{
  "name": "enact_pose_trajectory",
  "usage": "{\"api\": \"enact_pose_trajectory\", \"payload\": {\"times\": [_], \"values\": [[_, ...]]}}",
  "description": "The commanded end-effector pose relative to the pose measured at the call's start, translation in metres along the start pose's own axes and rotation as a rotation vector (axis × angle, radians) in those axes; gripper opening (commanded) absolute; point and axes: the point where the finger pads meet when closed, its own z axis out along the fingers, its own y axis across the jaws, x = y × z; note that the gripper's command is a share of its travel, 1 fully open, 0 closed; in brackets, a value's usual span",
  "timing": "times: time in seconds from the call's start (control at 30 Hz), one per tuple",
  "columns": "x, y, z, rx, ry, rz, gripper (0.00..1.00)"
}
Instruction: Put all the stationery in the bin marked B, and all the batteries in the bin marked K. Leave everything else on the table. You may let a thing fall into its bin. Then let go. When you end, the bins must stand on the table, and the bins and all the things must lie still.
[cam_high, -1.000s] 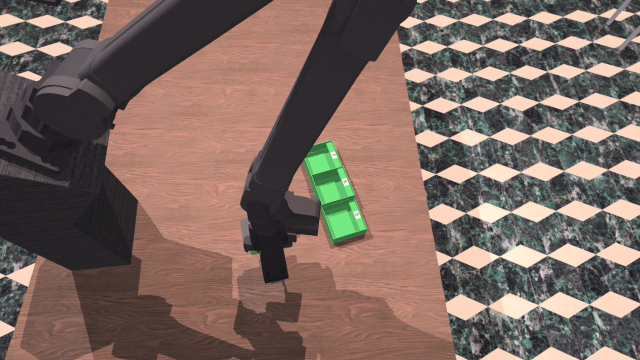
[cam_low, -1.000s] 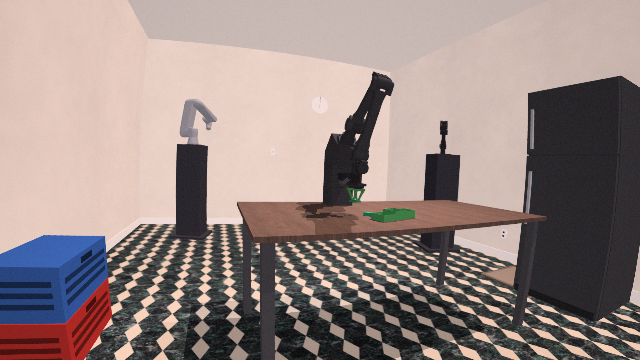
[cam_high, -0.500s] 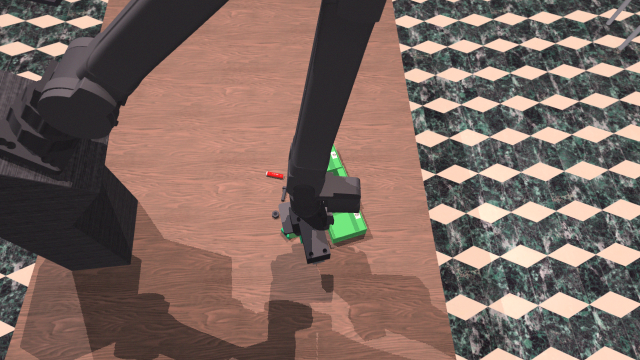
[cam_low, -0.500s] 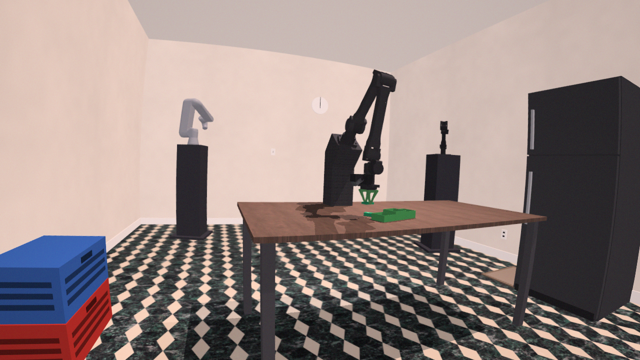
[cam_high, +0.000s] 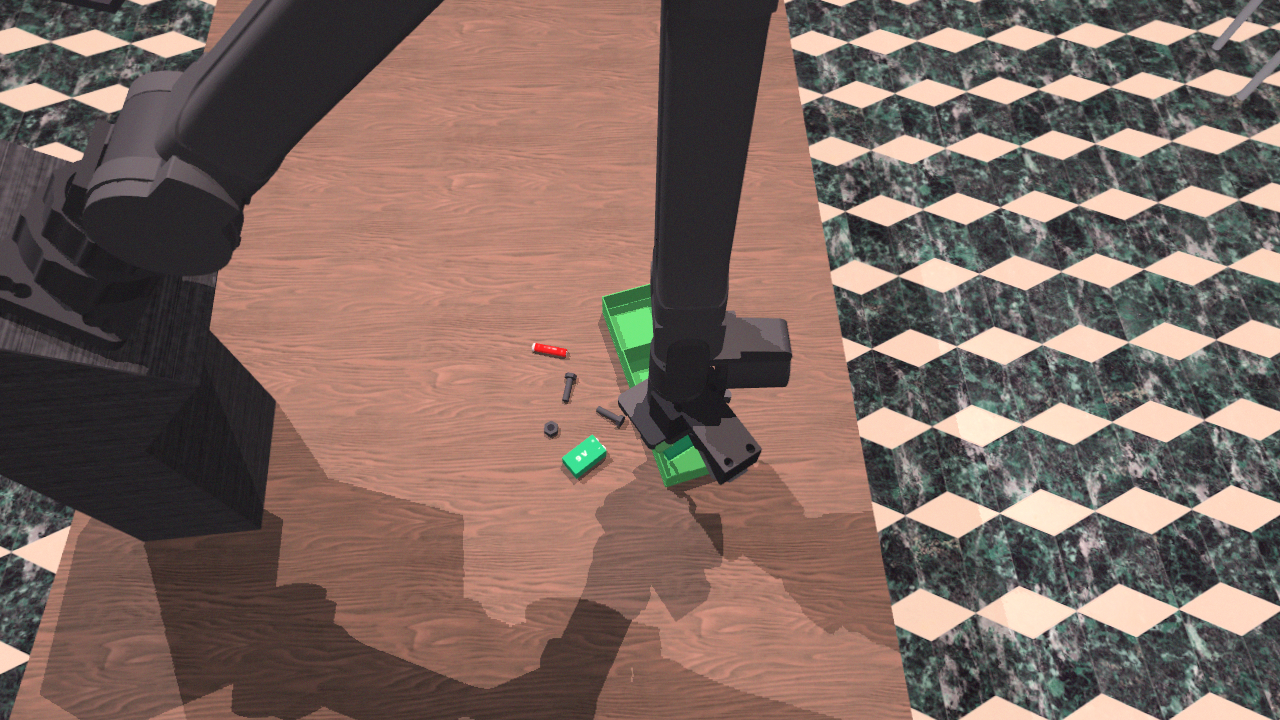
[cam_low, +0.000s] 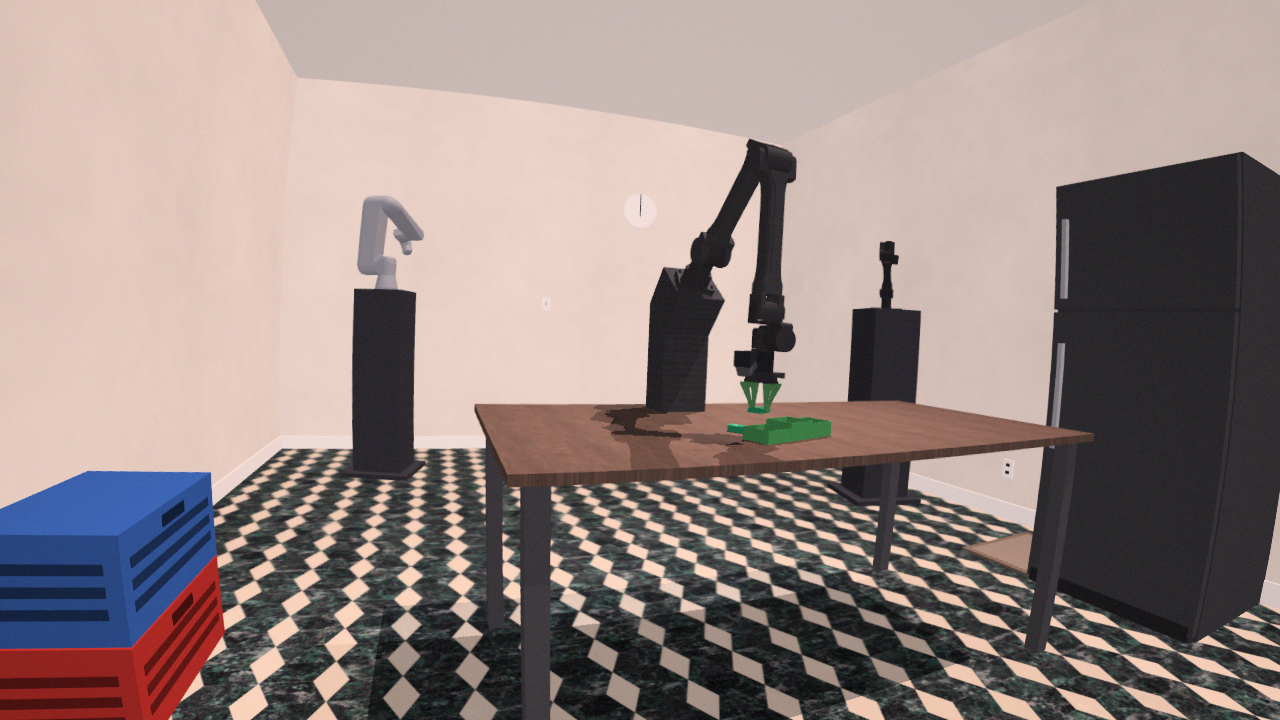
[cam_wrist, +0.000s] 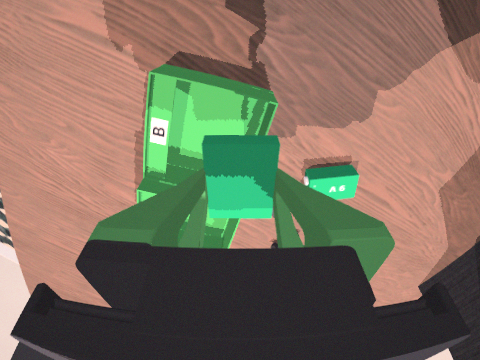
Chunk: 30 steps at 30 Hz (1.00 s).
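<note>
My gripper (cam_wrist: 240, 177) (cam_low: 759, 396) has green fingers and is shut on a green rectangular block (cam_wrist: 240, 175). It holds the block in the air above the near end of a green row of bins (cam_high: 615, 324) (cam_low: 789, 430). The bin marked B (cam_wrist: 162, 96) (cam_high: 677, 469) lies right below the block. The bin marked K is hidden by my arm. A green 9V battery (cam_high: 583, 454) (cam_wrist: 332, 182) lies on the table left of bin B. A small red battery (cam_high: 549, 349) lies further back.
Two dark bolts (cam_high: 569, 385) (cam_high: 610, 415) and a dark nut (cam_high: 551, 428) lie between the batteries, left of the bins. The arm's dark pedestal (cam_high: 116, 420) stands at the table's left side. The table's right edge (cam_high: 850, 429) runs well to the right of the bins.
</note>
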Motion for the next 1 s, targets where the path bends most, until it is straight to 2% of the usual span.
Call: {"api": "enact_pose_trajectory", "payload": {"times": [0.0, 0.07, 0.1, 0.2, 0.27, 0.3, 0.37, 0.77, 0.83, 0.97], "values": [[0.001, 0.029, -0.002, -0.009, 0.003, -0.157, 0.34], [0.001, 0.029, -0.003, -0.013, 0.001, -0.211, 0.34], [-0.010, 0.023, -0.003, -0.015, -0.003, -0.239, 0.34], [-0.005, 0.011, -0.001, -0.020, 0.002, -0.324, 0.34], [-0.005, 0.011, -0.001, -0.020, 0.002, -0.324, 0.34], [-0.001, 0.026, -0.001, -0.019, 0.006, -0.392, 0.34], [-0.001, 0.030, -0.004, -0.013, 0.006, -0.438, 0.34], [-0.001, 0.025, -0.004, -0.011, 0.001, -0.741, 0.34], [-0.001, 0.025, -0.004, -0.011, 0.001, -0.741, 0.34], [0.003, 0.026, -0.004, -0.009, -0.003, -0.875, 0.34]]}}
